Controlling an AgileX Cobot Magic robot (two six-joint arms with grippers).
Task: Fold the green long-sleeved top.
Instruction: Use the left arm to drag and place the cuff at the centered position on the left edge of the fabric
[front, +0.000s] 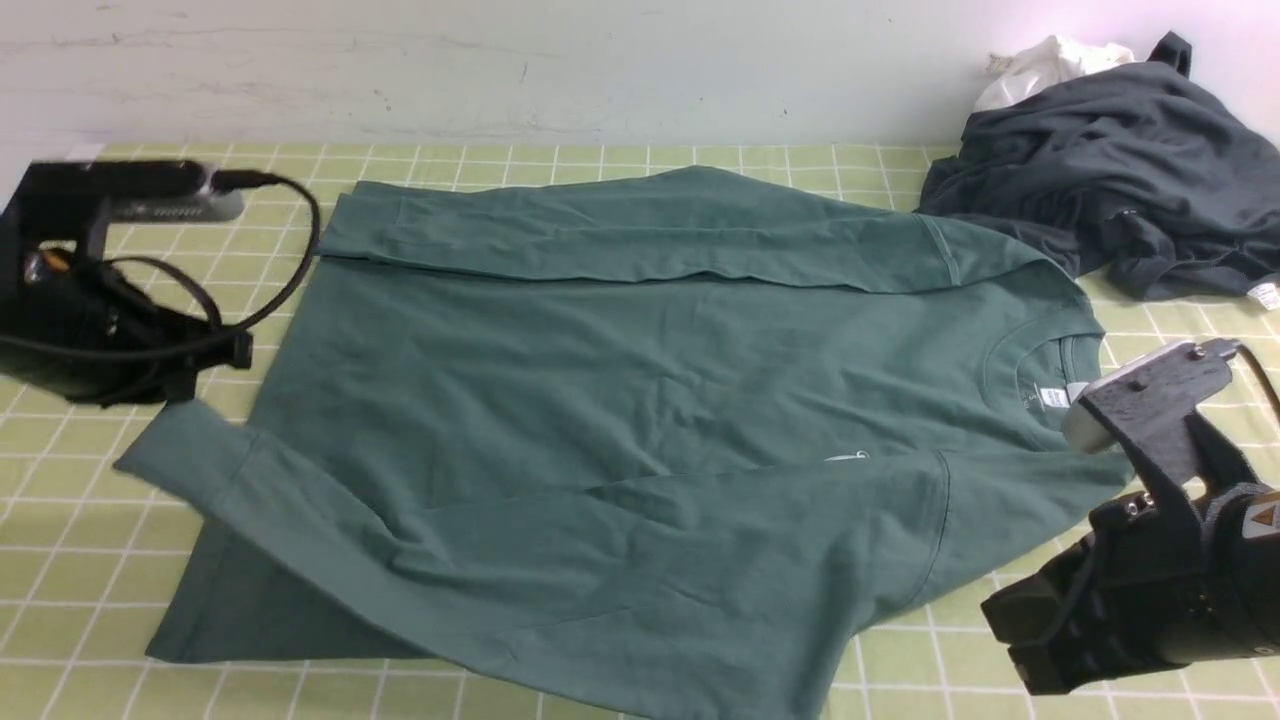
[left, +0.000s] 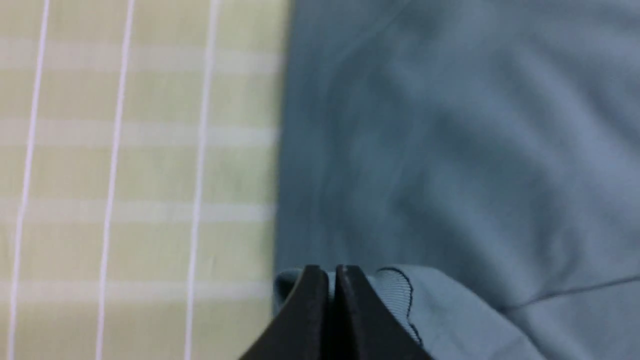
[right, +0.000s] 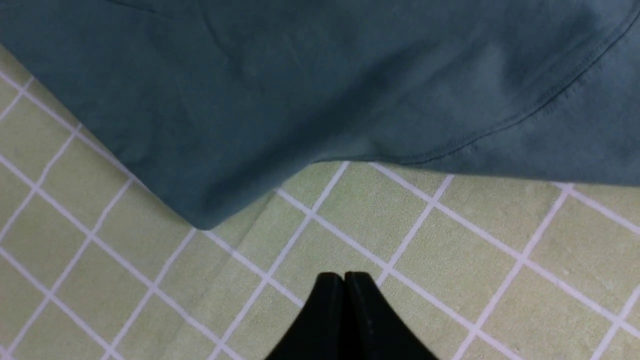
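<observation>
Top (front: 600, 400) lies flat on the worktop (right: 450, 260), only the far sleeve folded over its body, ready for the next fold. Left claw (left: 332, 280) is pressed together, seemingly pinching a ribbed edge to lift it. Right claw (right: 344, 285), pressed together and empty, hovers over worktop just beside the cloth.

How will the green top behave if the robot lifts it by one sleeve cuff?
The green top will probably hang limp: it lies flat with soft wrinkles, and its far sleeve drapes closely over the body. It looks thin, so likely light. Pushed across the checked cloth, it may bunch up rather than slide.
</observation>
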